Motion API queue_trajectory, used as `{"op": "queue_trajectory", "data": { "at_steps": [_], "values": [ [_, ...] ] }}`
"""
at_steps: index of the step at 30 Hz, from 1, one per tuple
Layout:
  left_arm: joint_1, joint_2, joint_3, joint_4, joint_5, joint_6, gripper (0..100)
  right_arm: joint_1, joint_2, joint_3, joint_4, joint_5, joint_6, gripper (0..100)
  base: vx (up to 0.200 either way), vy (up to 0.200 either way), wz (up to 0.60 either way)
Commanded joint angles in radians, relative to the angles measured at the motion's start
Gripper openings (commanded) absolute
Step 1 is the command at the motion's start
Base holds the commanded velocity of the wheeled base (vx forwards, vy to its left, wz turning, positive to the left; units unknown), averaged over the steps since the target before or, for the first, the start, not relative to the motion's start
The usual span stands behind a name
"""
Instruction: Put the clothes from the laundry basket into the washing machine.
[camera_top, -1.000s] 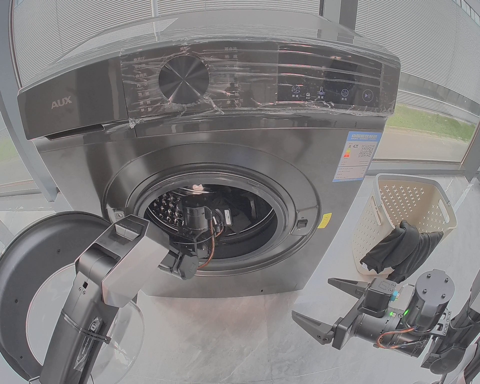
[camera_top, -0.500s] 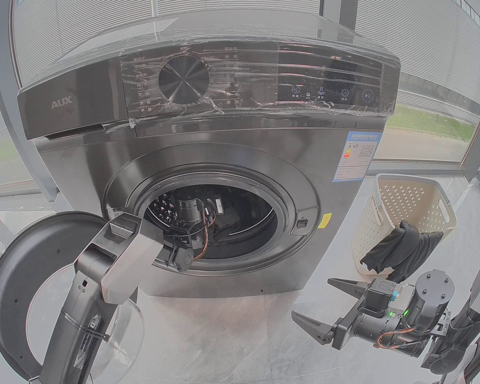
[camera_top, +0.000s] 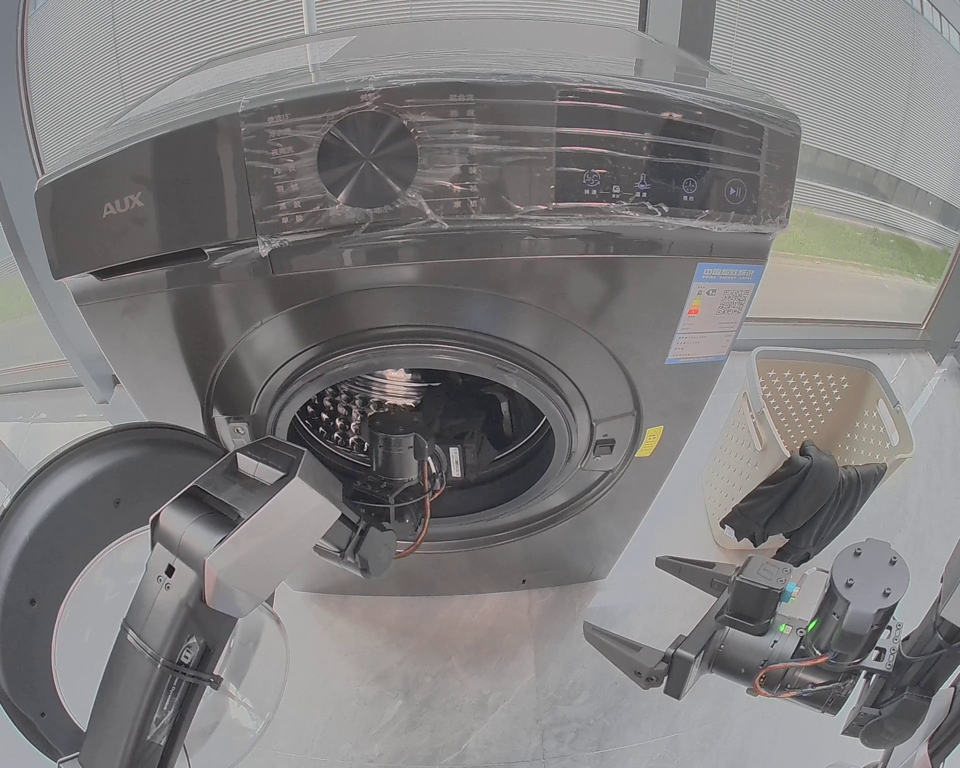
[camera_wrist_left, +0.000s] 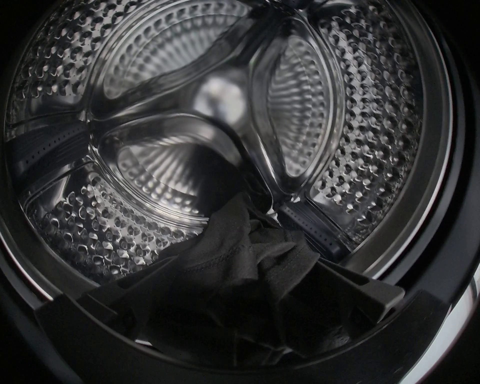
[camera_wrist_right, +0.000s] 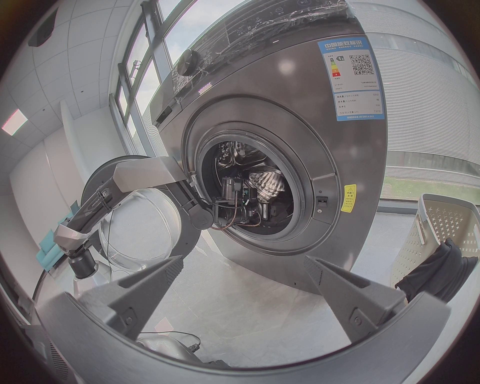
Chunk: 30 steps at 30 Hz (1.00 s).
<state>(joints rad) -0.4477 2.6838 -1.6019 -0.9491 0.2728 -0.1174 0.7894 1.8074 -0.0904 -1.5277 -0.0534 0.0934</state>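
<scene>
Two arms stand before the front-loading washing machine (camera_top: 500, 290). At the far left, the round door (camera_top: 60, 520) is swung fully open, its glass bowl facing the robot.

Just beside the door, the left arm (camera_top: 230, 530) rises from the lower left and bends toward the machine. Its wrist passes through the door opening into the drum (camera_wrist_left: 350, 100).

In the left wrist view, the left gripper (camera_wrist_left: 245, 262) sits low at the drum mouth. Its two fingers (camera_wrist_left: 365, 295) are spread wide and grasp nothing. A dark garment (camera_wrist_left: 225, 235) lies crumpled on the drum floor, between and just beyond the fingers. Whether the cloth touches them cannot be told. The perforated drum wall and two lifter ribs show behind it.

Above the opening, the control panel carries a round dial (camera_top: 367, 158) under clear film. An energy label (camera_top: 715, 312) is on the front, to the right of the opening.

Right of the machine's centre, the right gripper (camera_top: 626, 597) hangs low above the floor, pointing left. Its fingers are parted and hold nothing. It is well apart from the machine.

At the far right, the cream laundry basket (camera_top: 815, 395) stands on the floor, just beside the machine's right corner. Dark clothes (camera_top: 800, 500) are draped over its near rim, hanging partly outside. The right gripper's wrist is near this cloth but apart from it.
</scene>
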Motion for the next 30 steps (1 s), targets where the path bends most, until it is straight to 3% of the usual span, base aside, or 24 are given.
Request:
{"op": "queue_trajectory", "data": {
  "at_steps": [1, 7, 8, 14, 23, 30],
  "values": [
    [-0.009, 0.002, 0.033, 0.007, -0.003, 0.001, 100, 0.001, -0.002, 0.000, 0.000, 0.000, 0.000, 100, 0.000, 0.000, 0.00],
    [-0.008, 0.027, 0.033, 0.007, -0.004, 0.007, 100, 0.001, 0.000, 0.000, 0.000, 0.000, 0.000, 100, 0.000, 0.000, 0.00],
    [-0.006, 0.036, 0.027, 0.006, -0.004, 0.010, 0, -0.001, 0.000, 0.000, 0.000, 0.001, 0.000, 100, 0.000, 0.000, 0.00],
    [-0.005, 0.034, 0.007, 0.003, -0.004, 0.009, 0, 0.001, 0.001, 0.000, 0.000, 0.001, 0.000, 100, 0.000, 0.000, 0.00],
    [0.037, 0.039, -0.204, -0.013, 0.014, -0.005, 0, 0.001, 0.000, -0.002, 0.000, 0.001, 0.000, 100, 0.000, 0.000, 0.00],
    [0.061, 0.048, -0.268, -0.017, 0.020, -0.007, 0, 0.002, 0.000, -0.003, 0.000, 0.000, 0.000, 100, 0.000, 0.000, 0.00]
  ]
}}
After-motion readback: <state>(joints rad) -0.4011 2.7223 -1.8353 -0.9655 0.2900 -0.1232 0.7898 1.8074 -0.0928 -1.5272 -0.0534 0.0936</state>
